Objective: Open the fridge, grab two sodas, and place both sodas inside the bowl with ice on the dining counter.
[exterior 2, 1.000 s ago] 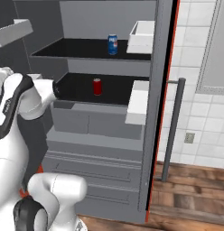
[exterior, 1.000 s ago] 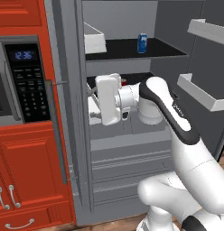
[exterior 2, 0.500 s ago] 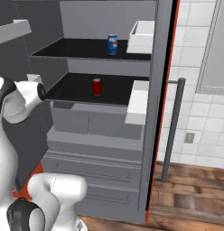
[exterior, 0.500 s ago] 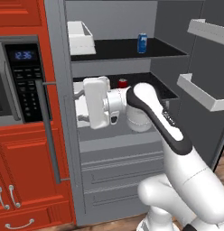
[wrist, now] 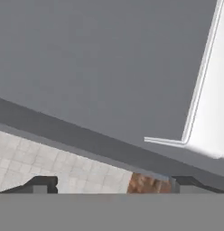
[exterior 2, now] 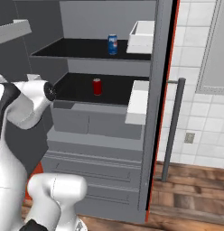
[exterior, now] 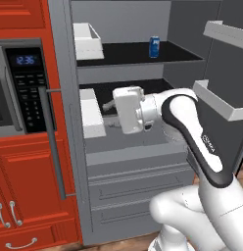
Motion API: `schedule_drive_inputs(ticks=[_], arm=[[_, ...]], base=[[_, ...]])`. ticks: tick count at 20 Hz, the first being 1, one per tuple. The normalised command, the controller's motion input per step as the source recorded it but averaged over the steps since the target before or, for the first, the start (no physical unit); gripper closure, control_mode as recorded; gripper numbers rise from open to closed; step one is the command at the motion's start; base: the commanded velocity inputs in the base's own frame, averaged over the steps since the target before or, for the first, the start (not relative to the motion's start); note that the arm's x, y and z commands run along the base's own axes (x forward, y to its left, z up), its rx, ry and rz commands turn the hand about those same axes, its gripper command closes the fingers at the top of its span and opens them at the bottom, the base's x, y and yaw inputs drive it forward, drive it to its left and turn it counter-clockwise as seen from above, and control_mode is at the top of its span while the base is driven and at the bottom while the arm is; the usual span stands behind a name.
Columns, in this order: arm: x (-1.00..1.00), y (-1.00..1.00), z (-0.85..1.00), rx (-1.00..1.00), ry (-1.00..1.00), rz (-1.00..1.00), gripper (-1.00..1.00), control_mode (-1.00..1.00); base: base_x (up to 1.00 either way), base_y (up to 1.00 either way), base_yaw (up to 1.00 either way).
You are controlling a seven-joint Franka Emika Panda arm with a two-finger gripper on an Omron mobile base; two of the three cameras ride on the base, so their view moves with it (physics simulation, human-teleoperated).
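With the fridge [exterior 2: 152,90] standing open, the gripper [wrist: 109,184] hangs wide and empty by a door bin [exterior: 91,115], apart from the red can [exterior 2: 97,86] and blue can [exterior: 154,47].

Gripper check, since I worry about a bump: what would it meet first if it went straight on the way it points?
Probably the grey inner face of the open fridge door, beside its white bin; depth is unclear.

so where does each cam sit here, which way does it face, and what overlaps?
Left base view: behind the arm's left, facing the open fridge; arm rises lower right, hand before the lower shelf.
Right base view: behind its right, same fridge; arm at left.
Hand view: on the hand, facing a grey fridge panel and white door bin; gripper tips apart.
Shared by both base views: blue can on the upper shelf.
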Motion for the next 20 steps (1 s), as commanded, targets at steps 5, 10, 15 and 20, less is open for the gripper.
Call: schedule_drive_inputs(ticks=[5,10,15,20], arm=[[-0.15,-0.85,0.17,-0.24,-0.28,-0.12,-1.00,-1.00],[-0.21,-0.84,0.03,-0.31,-0.27,-0.17,-1.00,-1.00],[-0.37,-0.81,0.00,-0.33,-0.27,-0.24,-1.00,-1.00],[-0.44,-0.64,0.00,-0.33,-0.29,-0.28,-1.00,-1.00]], base=[[0.00,0.00,0.00],[0.00,0.00,0.00],[0.00,0.00,0.00],[0.00,0.00,0.00]])
